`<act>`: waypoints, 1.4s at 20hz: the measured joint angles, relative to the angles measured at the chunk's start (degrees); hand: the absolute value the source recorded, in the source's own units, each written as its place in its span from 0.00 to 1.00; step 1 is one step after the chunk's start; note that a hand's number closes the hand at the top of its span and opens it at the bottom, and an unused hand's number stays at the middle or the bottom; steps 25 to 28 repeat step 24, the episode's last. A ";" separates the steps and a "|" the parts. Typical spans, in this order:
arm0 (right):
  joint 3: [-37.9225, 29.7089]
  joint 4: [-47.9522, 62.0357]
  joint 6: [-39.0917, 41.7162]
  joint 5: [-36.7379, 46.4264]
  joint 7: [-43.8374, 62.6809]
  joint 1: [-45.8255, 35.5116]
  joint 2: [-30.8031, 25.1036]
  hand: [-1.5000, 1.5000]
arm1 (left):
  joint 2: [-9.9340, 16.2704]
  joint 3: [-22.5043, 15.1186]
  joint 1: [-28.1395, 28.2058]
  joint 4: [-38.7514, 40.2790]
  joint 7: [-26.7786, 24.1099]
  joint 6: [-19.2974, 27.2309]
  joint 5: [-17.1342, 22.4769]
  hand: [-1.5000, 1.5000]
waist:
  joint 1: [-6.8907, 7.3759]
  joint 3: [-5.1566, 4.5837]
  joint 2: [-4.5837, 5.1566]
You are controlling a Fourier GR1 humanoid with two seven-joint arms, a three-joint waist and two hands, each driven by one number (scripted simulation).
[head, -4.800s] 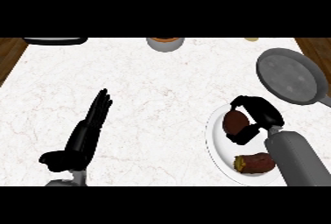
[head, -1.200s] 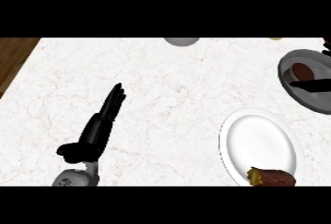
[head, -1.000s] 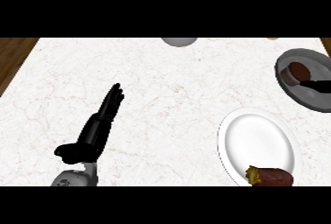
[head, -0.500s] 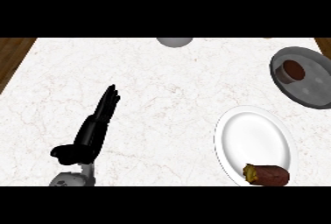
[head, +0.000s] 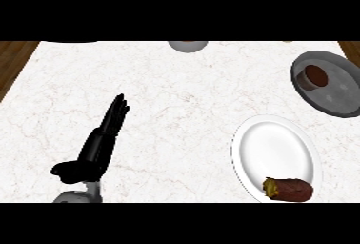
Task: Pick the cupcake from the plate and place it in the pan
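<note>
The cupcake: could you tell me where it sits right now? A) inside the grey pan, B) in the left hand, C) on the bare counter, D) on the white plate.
A: the cupcake sits inside the grey pan at the upper right, while the white plate holds only a brown food item at its lower edge.

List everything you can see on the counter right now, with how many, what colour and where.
Cupcake: one, brown, inside the pan.
Pan: one, grey, far right.
Plate: one, white, near right.
Roll-shaped food: one, dark brown, on the plate's near edge.
Bowl: one, grey, far edge, cut off by the view.
Counter: one, white marble, wooden strips at both far corners.
Left hand: one, black, lower left, fingers straight, resting.
Right hand: not in view.
</note>
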 measured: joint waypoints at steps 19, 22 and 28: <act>3.91 -2.86 -3.04 0.53 -4.23 5.71 -0.50 0.00 | -0.59 0.06 -0.55 1.01 -0.18 0.28 -0.57 0.50 | -0.09 0.02 -0.08; 4.73 -3.18 -3.88 0.85 -4.97 5.72 -0.42 0.00 | -0.55 0.19 -1.08 1.34 0.15 0.09 -0.49 0.50 | -0.11 -0.01 -0.12; 4.99 -3.36 -4.97 0.93 -5.81 6.05 -0.65 0.00 | -1.00 -0.16 -0.83 1.88 -0.57 0.51 -1.03 0.50 | -0.20 -0.02 -0.14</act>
